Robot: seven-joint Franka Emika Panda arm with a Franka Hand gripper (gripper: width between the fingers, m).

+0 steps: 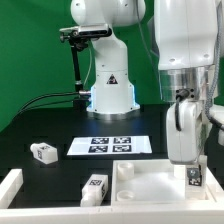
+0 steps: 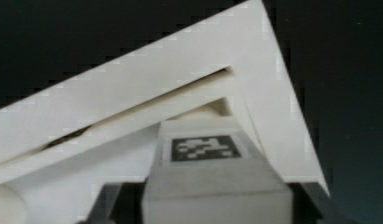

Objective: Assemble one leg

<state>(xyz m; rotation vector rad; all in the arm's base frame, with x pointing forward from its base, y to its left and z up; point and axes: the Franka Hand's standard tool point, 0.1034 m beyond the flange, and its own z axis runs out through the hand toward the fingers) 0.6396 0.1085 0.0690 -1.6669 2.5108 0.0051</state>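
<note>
My gripper [image 1: 192, 178] is shut on a leg [image 1: 193, 176], a small white oblong peg with a black-and-white marker. It holds the leg upright at the corner of the white tabletop [image 1: 150, 186] nearest the exterior view's right. In the wrist view the leg [image 2: 206, 150] fills the space between my dark fingers [image 2: 127, 202], with my gripper [image 2: 209, 202] shut round it. The tabletop's raised corner [image 2: 206, 70] lies just beyond the leg. I cannot tell whether the leg touches the tabletop. Two more legs lie loose on the table [image 1: 43, 152] [image 1: 95, 187].
The marker board [image 1: 110, 146] lies flat on the black table behind the tabletop. A white rim [image 1: 10, 190] stands at the exterior view's lower left. My own base [image 1: 110, 85] and a camera stand [image 1: 78, 60] are at the back.
</note>
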